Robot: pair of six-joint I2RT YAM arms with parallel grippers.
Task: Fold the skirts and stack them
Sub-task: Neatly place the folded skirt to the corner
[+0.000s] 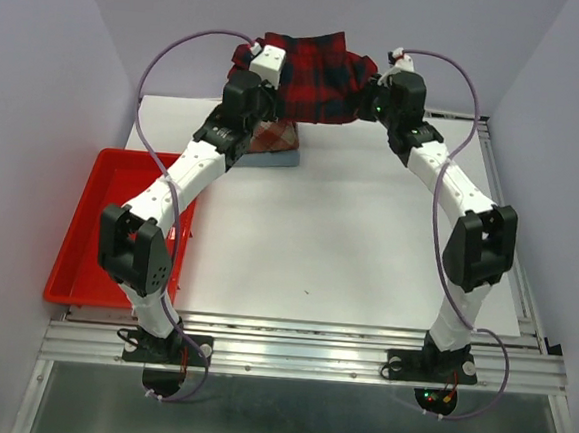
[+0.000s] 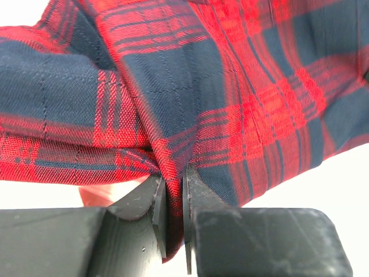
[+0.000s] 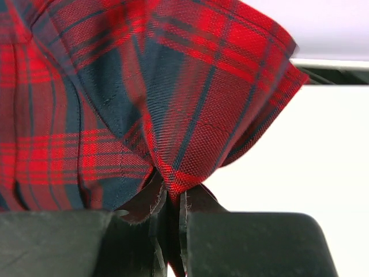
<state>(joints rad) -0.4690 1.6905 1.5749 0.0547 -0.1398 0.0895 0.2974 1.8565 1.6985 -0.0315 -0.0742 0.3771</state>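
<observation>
The left arm (image 1: 198, 169) and right arm (image 1: 452, 189) stretch forward from their bases, elbows bowed outward, wrists raised at either side of the red and navy plaid skirt (image 1: 311, 73). The left end effector (image 2: 174, 190) pinches a fold at the skirt's left side. The right end effector (image 3: 171, 199) clamps cloth at its right side, fingers nearly together.

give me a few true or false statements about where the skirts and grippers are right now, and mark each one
1. The left gripper and the right gripper are both shut on the plaid skirt. True.
2. The plaid skirt lies in the red tray. False: it hangs lifted over the far end of the table.
3. The check skirt lies on top of the light blue skirt. True.
4. That pile sits beside the right arm. False: it is by the left arm.
</observation>
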